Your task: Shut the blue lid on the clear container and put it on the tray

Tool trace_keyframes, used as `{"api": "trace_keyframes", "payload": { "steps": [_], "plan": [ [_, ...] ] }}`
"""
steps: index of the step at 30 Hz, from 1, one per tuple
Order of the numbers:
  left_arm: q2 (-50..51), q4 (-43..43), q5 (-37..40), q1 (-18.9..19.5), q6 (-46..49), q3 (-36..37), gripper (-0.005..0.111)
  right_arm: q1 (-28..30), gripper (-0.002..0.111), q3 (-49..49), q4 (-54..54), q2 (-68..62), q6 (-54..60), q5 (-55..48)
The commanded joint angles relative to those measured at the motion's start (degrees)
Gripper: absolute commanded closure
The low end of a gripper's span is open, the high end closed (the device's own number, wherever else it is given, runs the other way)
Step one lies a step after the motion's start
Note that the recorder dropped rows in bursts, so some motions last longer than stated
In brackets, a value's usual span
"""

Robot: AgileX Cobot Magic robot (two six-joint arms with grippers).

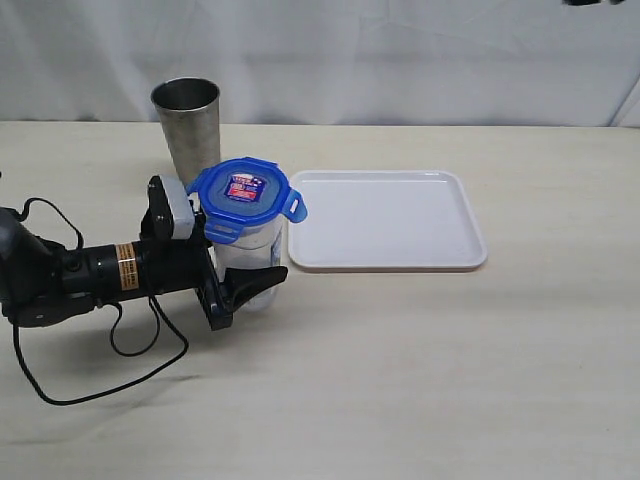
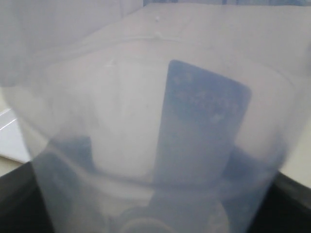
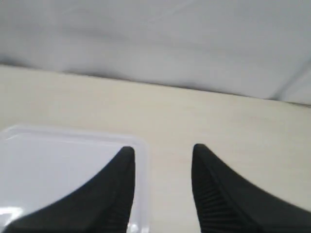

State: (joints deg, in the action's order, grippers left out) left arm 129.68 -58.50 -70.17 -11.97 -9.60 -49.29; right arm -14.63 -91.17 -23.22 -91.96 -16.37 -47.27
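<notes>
Your left pincer (image 1: 250,272) is clamped low on the container (image 1: 243,245), which stands upright on the table (image 1: 420,380) between its jaws, with the lid (image 1: 245,192) sitting on top above the pincer. The tray (image 1: 390,215) lies just past the pincer's tips, beside the container, and a tumbler (image 1: 187,125) stands near its far side. Your right pincer (image 3: 163,155) has its jaws apart, one finger over the tray's corner.

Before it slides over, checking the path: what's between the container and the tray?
Only bare table separates container and tray, per the exterior view.
</notes>
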Motion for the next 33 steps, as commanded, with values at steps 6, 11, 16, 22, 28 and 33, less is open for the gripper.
{"api": "trace_keyframes", "payload": {
  "steps": [6,11,16,22,28,33],
  "plan": [
    [-0.4,-1.1,0.2,-0.1,0.4,-0.2,0.107,-0.3,0.067,-11.1,68.7,-7.5,52.2,-21.9],
    [-0.4,-4.1,0.2,-0.1,1.2,-0.2,0.107,-6.2,0.064,-22.6,50.1,-16.6,47.1,-22.7],
    [-0.4,-6.9,0.2,-0.1,2.1,-0.2,0.107,-10.2,0.065,-28.4,45.0,-23.1,46.9,-22.7],
    [-0.5,-6.8,0.2,-0.1,4.7,-0.2,0.107,-10.9,0.064,-28.4,44.7,-26.7,45.9,-22.7],
    [-0.5,-6.8,0.2,0.0,10.1,-0.2,0.107,-11.7,0.064,-23.1,44.6,-27.3,47.2,-22.7],
    [-0.5,-6.3,0.2,0.0,9.9,-0.2,0.107,-12.2,0.064,-19.0,44.6,-27.2,49.3,-22.7]
  ]
}}
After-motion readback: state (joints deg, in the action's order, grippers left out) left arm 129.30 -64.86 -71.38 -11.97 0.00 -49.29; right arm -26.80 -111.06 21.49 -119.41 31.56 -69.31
